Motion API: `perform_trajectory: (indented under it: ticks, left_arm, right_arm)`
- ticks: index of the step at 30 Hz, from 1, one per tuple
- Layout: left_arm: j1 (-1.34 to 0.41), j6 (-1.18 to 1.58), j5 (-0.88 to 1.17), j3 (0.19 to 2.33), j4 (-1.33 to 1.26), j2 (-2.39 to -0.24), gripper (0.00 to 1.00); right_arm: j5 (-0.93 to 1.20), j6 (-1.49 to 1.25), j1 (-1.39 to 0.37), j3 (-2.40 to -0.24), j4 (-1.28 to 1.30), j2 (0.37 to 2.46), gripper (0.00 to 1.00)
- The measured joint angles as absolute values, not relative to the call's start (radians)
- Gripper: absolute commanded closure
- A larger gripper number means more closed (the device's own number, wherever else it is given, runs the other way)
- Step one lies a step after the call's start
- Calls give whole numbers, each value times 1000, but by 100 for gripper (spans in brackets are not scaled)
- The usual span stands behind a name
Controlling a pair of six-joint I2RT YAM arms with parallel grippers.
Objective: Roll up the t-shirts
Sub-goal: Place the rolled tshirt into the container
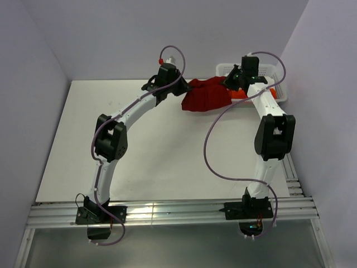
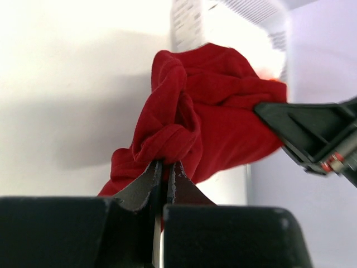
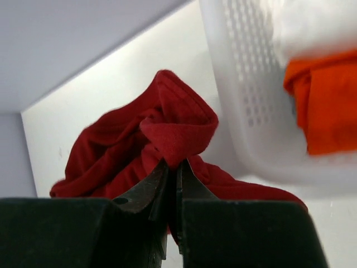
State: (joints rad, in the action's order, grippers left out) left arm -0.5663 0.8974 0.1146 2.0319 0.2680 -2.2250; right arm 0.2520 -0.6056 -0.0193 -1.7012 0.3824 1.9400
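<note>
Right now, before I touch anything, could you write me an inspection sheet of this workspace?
Surface: white table, no stains seen.
Job's things: one red t-shirt, held up between the claws above the far part of the table, left of the basket, not rolled.
Clutter: white basket with holes in its wall, holding an orange cloth.
Claws: left claw shut on a fold of the t-shirt; right claw shut on another fold.
Cables: a purple cable hangs in a wide loop from the right arm over the table.
Surroundings: pale walls on three sides; metal rails at the near edge.
</note>
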Motion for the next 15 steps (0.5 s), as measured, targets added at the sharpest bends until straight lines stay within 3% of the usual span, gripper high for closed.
perform_trajectory:
  ticks: [15]
  left_arm:
    - [-575,1035,176,2121,26,-2414,100]
  right_arm:
    - [276,-684,111,-2029,436,2298,100]
